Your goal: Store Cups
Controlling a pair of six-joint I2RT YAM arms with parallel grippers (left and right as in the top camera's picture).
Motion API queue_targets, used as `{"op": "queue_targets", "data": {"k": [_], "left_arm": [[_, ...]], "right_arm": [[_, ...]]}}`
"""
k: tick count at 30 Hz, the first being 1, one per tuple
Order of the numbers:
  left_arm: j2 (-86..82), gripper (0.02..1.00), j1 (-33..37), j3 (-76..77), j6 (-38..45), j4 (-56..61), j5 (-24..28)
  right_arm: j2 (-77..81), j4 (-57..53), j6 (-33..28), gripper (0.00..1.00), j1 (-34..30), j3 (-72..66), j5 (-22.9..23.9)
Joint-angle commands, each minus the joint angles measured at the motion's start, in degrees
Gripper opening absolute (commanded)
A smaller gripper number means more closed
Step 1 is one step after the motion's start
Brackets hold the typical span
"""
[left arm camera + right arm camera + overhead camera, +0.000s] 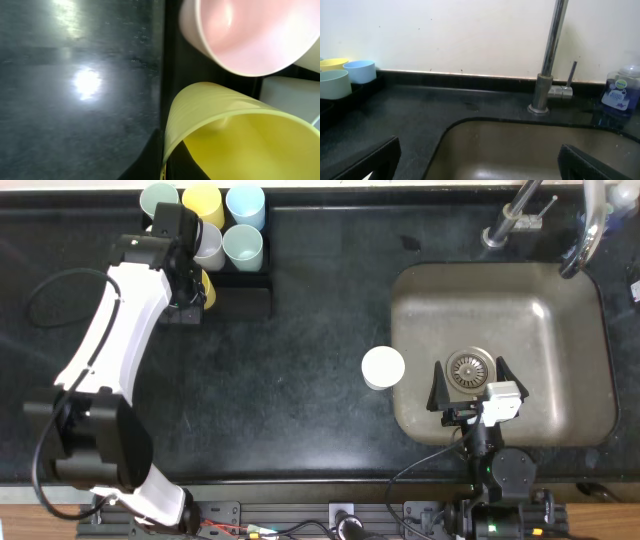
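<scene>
One yellow plastic cup (pixel 225 130) at left gripper (pixel 192 280), jaws shut; best seated upright beside pale pink plastic cup (pixel 250 35); right gripper (pixel 470 385) jaws spread.

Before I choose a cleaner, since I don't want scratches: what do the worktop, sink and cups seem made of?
The worktop is dark, speckled and glossy, mirroring a light; probably polished stone, possibly laminate. The sink is dull grey brushed metal, likely stainless steel. The cups are smooth, pastel and thin-walled; probably plastic.
</scene>
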Motion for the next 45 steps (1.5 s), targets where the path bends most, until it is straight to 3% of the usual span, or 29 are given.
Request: {"op": "queue_targets", "data": {"k": [1,30,34,37,41,45], "left_arm": [[1.9,0.036,-0.3,1.4,-1.3,1.5,-0.3],[5.4,0.036,-0.3,1.4,-1.3,2.0,1.0],[5.4,0.235,-0.3,1.4,-1.3,2.1,1.0],[5.4,0.485,-0.2,1.4,-1.3,2.1,1.0],[5.4,0.599,-0.3,1.4,-1.3,2.1,1.0],[5.4,0.647,-0.3,1.7,-1.2,2.1,1.2]], "right_arm": [[-0.6,0.3,0.2,0.996,-0.1,-0.8,-0.1],[-0.6,0.3,0.2,0.996,-0.1,-0.8,-0.1],[-0.6,0.3,0.2,0.993,-0.1,-0.8,-0.1],[-0.6,0.3,0.2,0.993,-0.1,-0.8,-0.1],[-0.6,0.3,0.2,0.996,-0.1,-0.8,-0.1],[-0.6,0.3,0.2,0.998,-0.1,-0.8,-0.1]]}}
